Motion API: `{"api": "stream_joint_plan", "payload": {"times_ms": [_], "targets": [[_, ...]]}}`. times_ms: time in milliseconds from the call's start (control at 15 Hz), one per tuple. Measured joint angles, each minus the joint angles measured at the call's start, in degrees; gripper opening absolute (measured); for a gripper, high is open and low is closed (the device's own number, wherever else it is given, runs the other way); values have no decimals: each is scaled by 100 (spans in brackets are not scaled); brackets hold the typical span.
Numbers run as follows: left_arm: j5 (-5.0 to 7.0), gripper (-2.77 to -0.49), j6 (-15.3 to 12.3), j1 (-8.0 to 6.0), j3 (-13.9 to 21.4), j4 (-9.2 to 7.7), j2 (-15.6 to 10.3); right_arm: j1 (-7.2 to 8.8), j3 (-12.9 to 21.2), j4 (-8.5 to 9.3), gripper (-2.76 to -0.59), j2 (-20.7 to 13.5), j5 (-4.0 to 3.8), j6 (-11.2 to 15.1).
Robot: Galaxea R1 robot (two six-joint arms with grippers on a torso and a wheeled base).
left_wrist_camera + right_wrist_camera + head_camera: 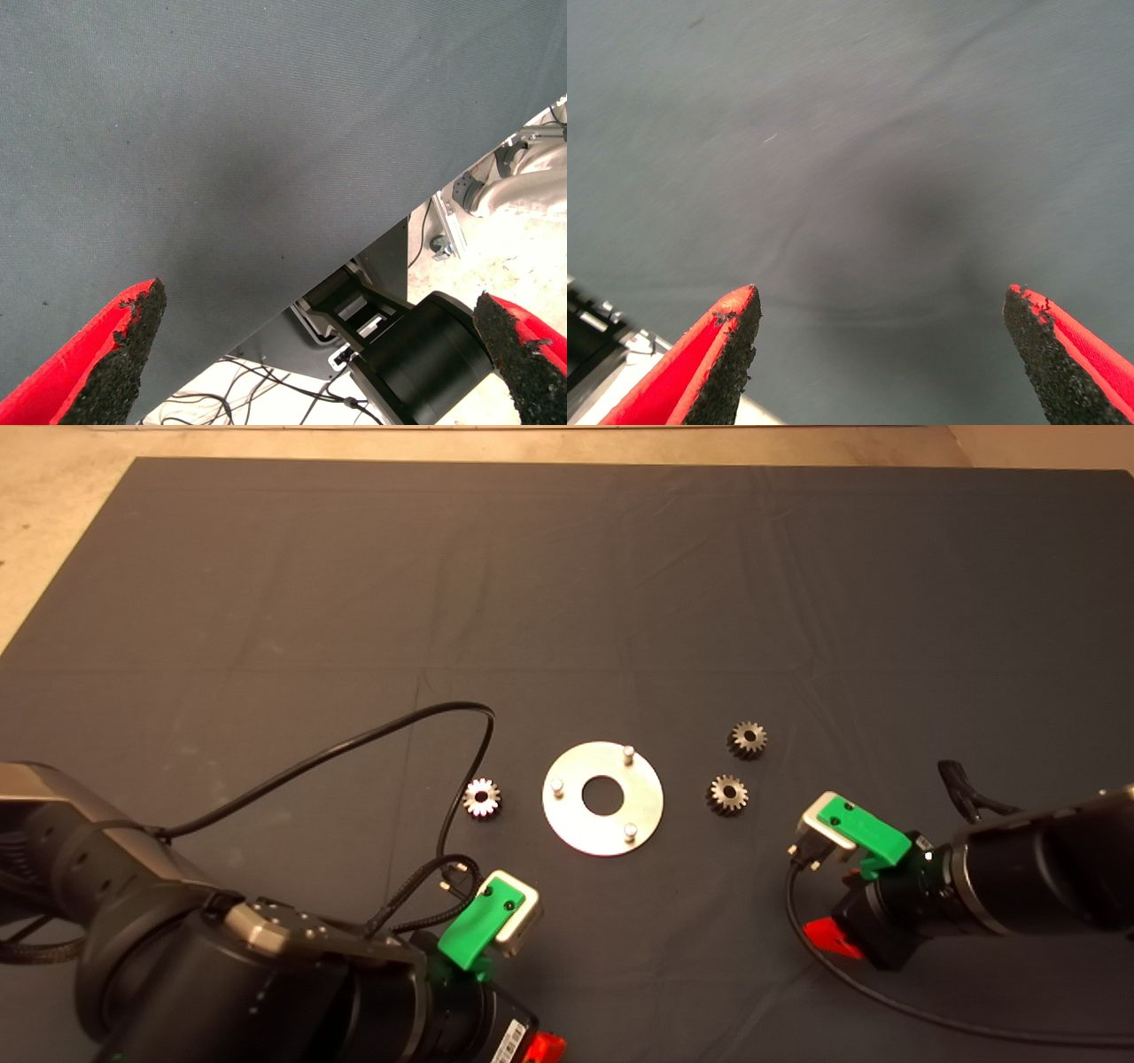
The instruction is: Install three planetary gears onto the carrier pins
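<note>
Near edge, left: left gripper (319,354) hangs low over the dark mat (567,584), fingers spread wide, nothing between the pads. Its wrist view shows only bare mat, the mat's edge, and robot base hardware and cables on the floor beyond.

Near edge, right: right gripper (881,354) likewise over the mat, fingers partly open, empty. Its wrist view shows bare, slightly wrinkled cloth and no gear.

Mid-mat, centre: carrier disc (602,798), flat and shiny, central hole, with three carrier pins (628,753) standing upright. All three pins are bare, so I judge no gear installed yet.

Left of the disc, just beside it: one bright silver planetary gear (482,797), lying flat, bore up. It sits farther out and slightly left of the left gripper.

Right of the disc: two darker gears, nearer one (727,794) and farther one (748,739), both flat, bores up, close together but apart.

Key relation: the nearer dark gear lies far-left of the right gripper, closer to it than anything else; the silver gear belongs to the left arm. Bore axes are vertical, matching the pins, so a top-down pinch across the teeth looks suitable.
</note>
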Motion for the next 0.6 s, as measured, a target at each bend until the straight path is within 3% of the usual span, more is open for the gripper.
{"api": "stream_joint_plan", "payload": {"times_ms": [67,267,467,600], "targets": [[0,-76,0,0,0,0,0,43,-68,-1,-133,0,48,-2],[0,-76,0,0,0,0,12,70,-377,2,-133,86,478,-10],[2,-76,-2,0,0,0,43,136,-741,2,-133,417,574,-84],[1,-76,-2,0,0,0,41,180,-909,2,-133,537,612,-326]]}}
